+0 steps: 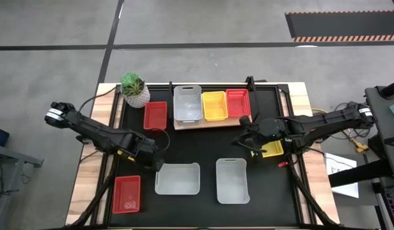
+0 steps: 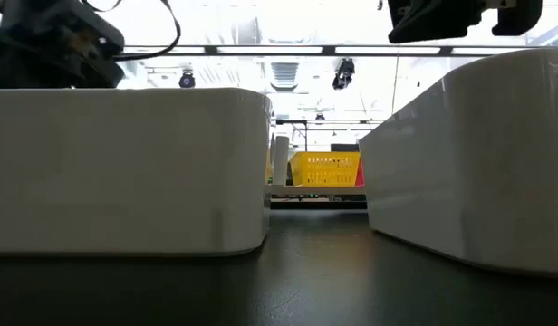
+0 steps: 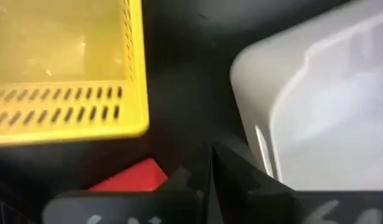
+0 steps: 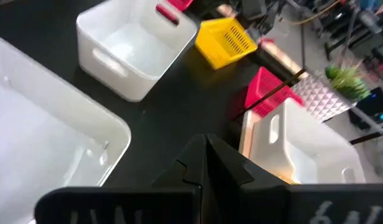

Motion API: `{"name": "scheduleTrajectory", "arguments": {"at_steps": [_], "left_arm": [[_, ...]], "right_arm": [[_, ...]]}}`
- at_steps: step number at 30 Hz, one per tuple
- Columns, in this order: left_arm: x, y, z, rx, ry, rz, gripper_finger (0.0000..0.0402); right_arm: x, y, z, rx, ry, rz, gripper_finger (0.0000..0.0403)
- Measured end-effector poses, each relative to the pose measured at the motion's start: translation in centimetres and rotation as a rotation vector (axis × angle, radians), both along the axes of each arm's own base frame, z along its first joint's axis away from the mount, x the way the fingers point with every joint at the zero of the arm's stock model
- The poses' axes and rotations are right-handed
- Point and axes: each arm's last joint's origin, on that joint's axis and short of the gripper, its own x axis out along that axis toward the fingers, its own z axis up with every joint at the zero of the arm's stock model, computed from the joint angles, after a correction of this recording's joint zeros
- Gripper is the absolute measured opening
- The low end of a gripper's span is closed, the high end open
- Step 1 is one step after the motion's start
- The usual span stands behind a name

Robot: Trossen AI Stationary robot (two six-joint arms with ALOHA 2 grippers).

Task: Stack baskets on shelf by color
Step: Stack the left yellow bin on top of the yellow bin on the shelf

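Black matting is covering the table point(image 1: 88, 191). On the wooden shelf point(image 1: 184, 124) one white basket point(image 1: 187, 103), one yellow basket point(image 1: 214, 105) and one mesh-walled red basket point(image 1: 237, 103) are sitting side by side. Left gripper point(image 1: 157, 158) and right gripper point(image 1: 243, 137) are hovering, fingers pressed together and empty.

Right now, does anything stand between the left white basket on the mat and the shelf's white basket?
Nothing visible does: only bare mat lies between the near basket and the shelf basket. The left gripper is beside it.
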Motion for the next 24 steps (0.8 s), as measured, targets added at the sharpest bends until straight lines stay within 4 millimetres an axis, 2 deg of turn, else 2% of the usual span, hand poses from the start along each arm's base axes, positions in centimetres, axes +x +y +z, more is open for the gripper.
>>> {"name": "scheduleTrajectory", "arguments": {"at_steps": [3,6,12,15,18,20,22,24], "left_arm": [[-0.4,0.3,0.7,0.026,-0.055,-0.011,0.0],[-0.7,0.8,1.2,0.146,-0.126,0.009,0.0],[-1.8,1.8,3.0,0.374,-0.295,-0.028,0.0],[-2.4,2.3,4.3,0.678,-0.422,-0.071,0.0],[-2.7,2.8,5.1,1.156,-0.493,-0.063,0.0],[-2.9,3.1,5.2,1.421,-0.462,-0.023,0.0],[-3.1,3.4,5.3,1.581,-0.411,0.022,0.0],[-3.5,3.6,5.5,1.615,-0.387,0.003,0.0]], "right_arm": [[-0.1,0.0,0.4,0.003,-0.032,0.002,0.0009],[0.1,0.0,0.4,0.002,-0.044,0.006,0.0009],[2.4,0.4,0.6,0.026,-0.156,0.02,0.0009],[4.5,1.0,1.1,0.069,-0.163,0.097,0.0009],[7.4,1.8,1.7,0.121,-0.141,0.189,0.0009],[9.8,2.2,1.9,0.114,-0.133,0.198,0.0009],[12.3,2.3,2.0,0.102,-0.127,0.18,0.0009],[14.7,2.1,2.0,0.098,-0.106,0.162,0.0009]]}}
